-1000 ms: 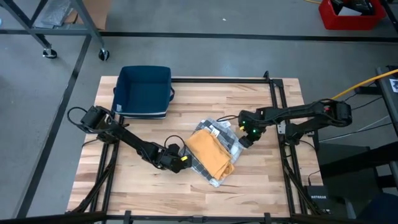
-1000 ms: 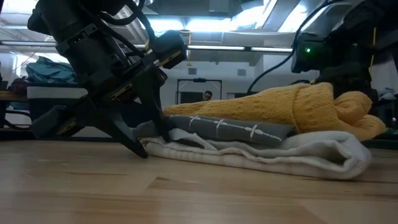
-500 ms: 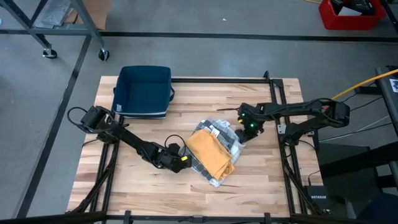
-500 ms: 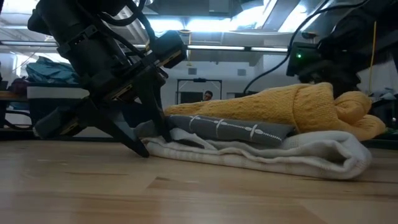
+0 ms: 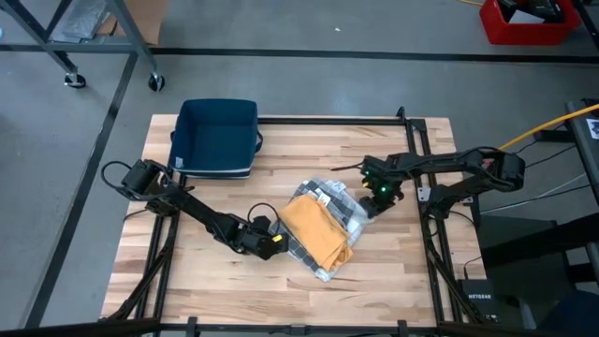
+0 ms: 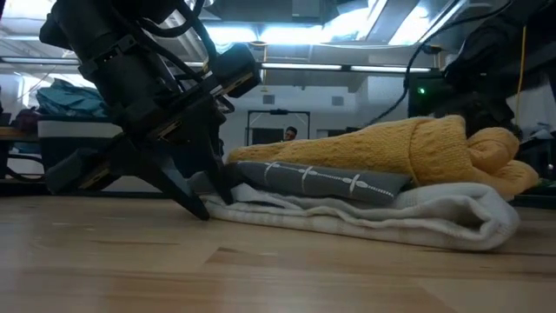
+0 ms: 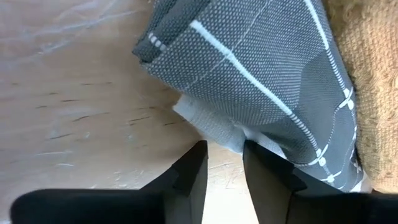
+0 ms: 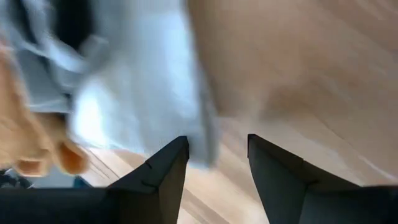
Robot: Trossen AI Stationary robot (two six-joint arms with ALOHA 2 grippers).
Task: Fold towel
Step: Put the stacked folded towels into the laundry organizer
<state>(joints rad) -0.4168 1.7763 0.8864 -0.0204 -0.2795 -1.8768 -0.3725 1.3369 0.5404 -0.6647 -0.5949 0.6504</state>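
Observation:
A pile of three towels lies mid-table: a mustard towel [image 5: 316, 234] on top, a grey patterned towel [image 6: 330, 181] under it, and a white towel [image 6: 417, 217] flat on the wood at the bottom. My left gripper [image 5: 278, 245] is at the pile's left end, tilted down and open. Its fingertips stand at the white towel's edge [image 7: 211, 127], below the grey towel [image 7: 261, 74]. My right gripper [image 5: 368, 208] hovers open at the pile's far right side. The white towel's edge [image 8: 186, 124] lies just ahead of its fingers. My left gripper [image 7: 224, 163] slants down from the table's left, and its fingertips rest on the wood at the white towel's left edge [image 7: 231, 140]. I cannot tell whether the fingers touch the cloth. The towel lies flat under the pile.
A dark blue bin [image 5: 217, 136] stands at the table's far left. Black frame rails [image 5: 418, 159] run along the far and right sides. Bare wood [image 5: 402, 271] lies near the front right, and bare wood [image 5: 187, 271] near the front left.
My left gripper has stayed in place and brought its fingers a little closer together at the pile's left end. My right gripper has shifted slightly toward the table's far edge beside the pile and rolled its wrist. The towels have not moved.

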